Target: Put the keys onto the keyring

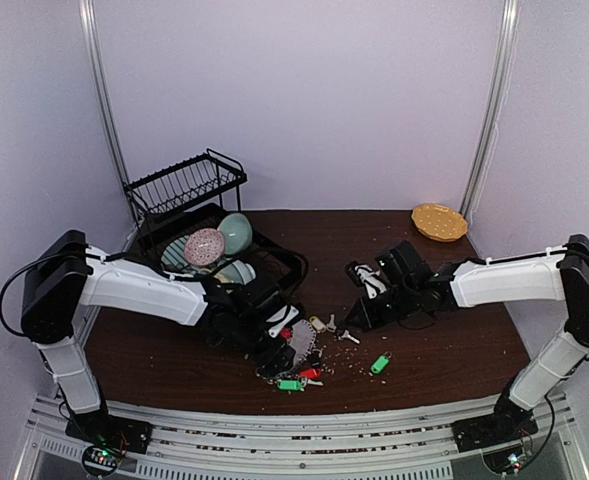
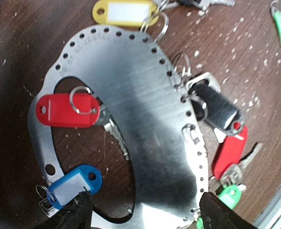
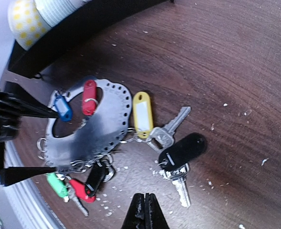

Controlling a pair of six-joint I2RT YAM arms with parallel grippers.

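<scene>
Left jaws spread wide, gripping the keyring (image 2: 145, 124) by opposite edges, at the bench's (image 1: 454, 350) 6 o'clock; right jaws pressed shut, empty; a black-tagged key (image 3: 183, 150) lies apart at the ring's 3 o'clock, right-wrist view.

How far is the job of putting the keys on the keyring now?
Done: several keys hang from the rim of the keyring. In hand: left fingers straddle it; right fingers are shut, empty. Remaining: a black-tagged key and a green-tagged key lie loose.
</scene>
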